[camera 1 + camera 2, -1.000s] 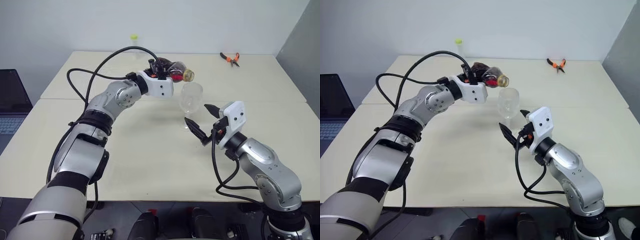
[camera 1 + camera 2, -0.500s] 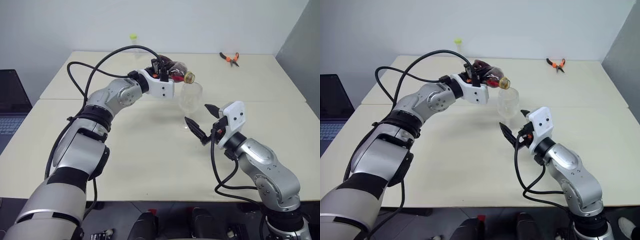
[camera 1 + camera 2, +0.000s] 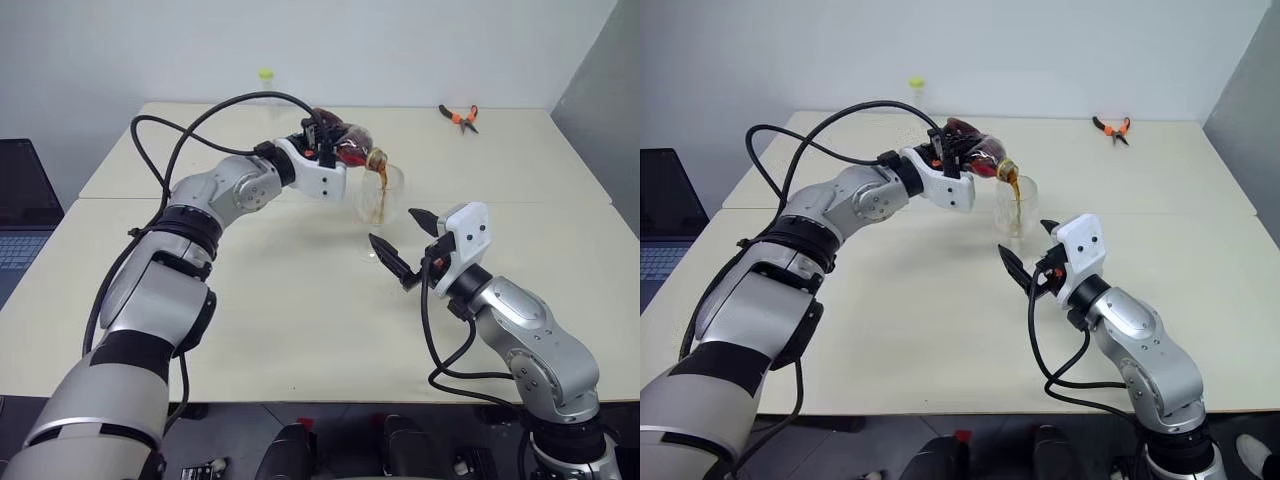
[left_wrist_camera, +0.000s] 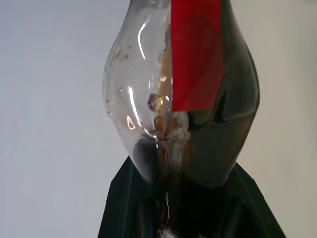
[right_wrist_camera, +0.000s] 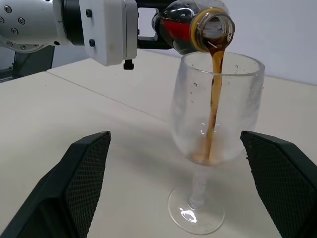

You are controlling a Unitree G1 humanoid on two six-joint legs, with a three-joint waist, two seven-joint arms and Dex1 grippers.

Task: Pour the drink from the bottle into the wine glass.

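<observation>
My left gripper (image 3: 322,140) is shut on the bottle (image 3: 350,144), tipped on its side with its open mouth over the rim of the wine glass (image 3: 377,200). A thin stream of the dark brown drink (image 5: 214,104) runs from the mouth into the bowl and pools at its bottom. The wine glass (image 5: 213,124) stands upright on the table. In the left wrist view the bottle (image 4: 198,99) with its red label sits between the black fingers. My right gripper (image 3: 404,243) stands open just in front of the glass, a finger on each side, not touching it.
Orange-handled pliers (image 3: 460,117) lie at the far right of the table. A slim clear tube with a yellow-green top (image 3: 266,84) stands at the far edge. A laptop (image 3: 18,215) sits off the table's left side.
The left gripper has rolled the bottle further over, bringing its mouth to the glass rim, and the drink now streams into the glass. The right gripper has stayed put.
</observation>
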